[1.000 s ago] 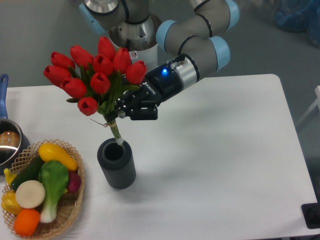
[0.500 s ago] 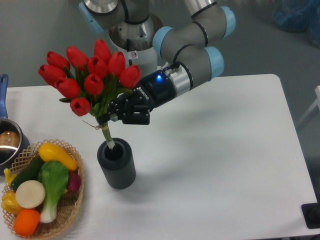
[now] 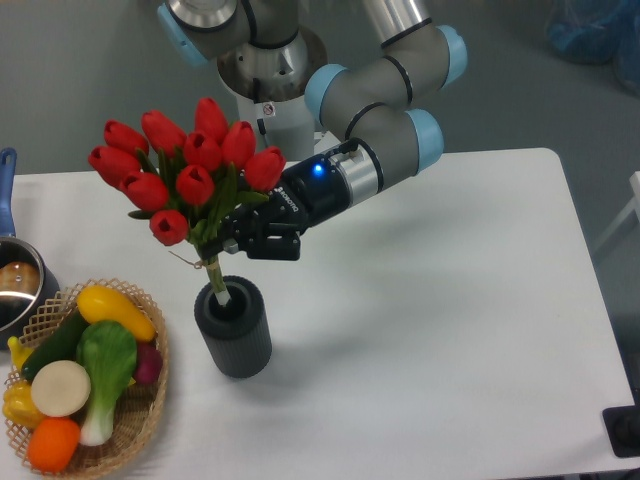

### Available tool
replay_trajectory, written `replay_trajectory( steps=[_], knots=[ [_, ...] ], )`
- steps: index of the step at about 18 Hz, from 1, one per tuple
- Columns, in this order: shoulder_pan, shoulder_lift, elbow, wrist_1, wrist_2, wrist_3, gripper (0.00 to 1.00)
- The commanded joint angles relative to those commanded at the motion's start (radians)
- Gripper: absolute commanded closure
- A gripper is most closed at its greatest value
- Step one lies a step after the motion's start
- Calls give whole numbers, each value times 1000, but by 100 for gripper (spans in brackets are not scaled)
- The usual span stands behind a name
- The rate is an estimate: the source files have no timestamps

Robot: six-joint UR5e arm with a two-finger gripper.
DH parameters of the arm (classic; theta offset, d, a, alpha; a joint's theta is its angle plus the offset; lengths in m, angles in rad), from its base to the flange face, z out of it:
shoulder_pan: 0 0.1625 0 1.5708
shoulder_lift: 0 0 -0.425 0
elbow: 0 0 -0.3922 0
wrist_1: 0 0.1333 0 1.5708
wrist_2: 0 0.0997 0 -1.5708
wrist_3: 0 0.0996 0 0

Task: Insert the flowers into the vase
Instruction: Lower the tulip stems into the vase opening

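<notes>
- The table (image 3: pixel 450 300) was a broad white slab with rounded corners and a smooth matt top.
- The arm (image 3: pixel 375 95) was built of grey cylindrical segments with pale blue caps at the joints; a small white label with a red mark sat on its base column, too small to read.
- The flowers (image 3: pixel 185 165) formed a bunch of glossy red closed tulip buds over green leaves, with pale green stems bound together; the bunch leaned a little to the left, and the stem ends reached down into the mouth of the vase.
- The wicker basket (image 3: pixel 140 420) stood at the table's left front edge, woven and tan, and held smooth toy vegetables in yellow, green, white, orange and purple.
- The vase (image 3: pixel 236 335) was a dark grey matt cylinder with vertical ribs and a round mouth, upright on the table just right of the basket.
- The gripper (image 3: pixel 235 235) was black, with white lettering along its body that could not be read and a blue light glowing near the wrist; its fingers were closed around the stems just below the leaves, above the vase.
- A shiny metal pot (image 3: pixel 15 290) with a blue handle showed partly at the left edge.
</notes>
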Motion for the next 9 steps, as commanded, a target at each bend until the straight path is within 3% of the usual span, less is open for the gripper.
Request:
replay_trajectory(
  steps=[9],
  knots=[
    [-2, -17, -6, 0, 0, 23, 92]
  ],
)
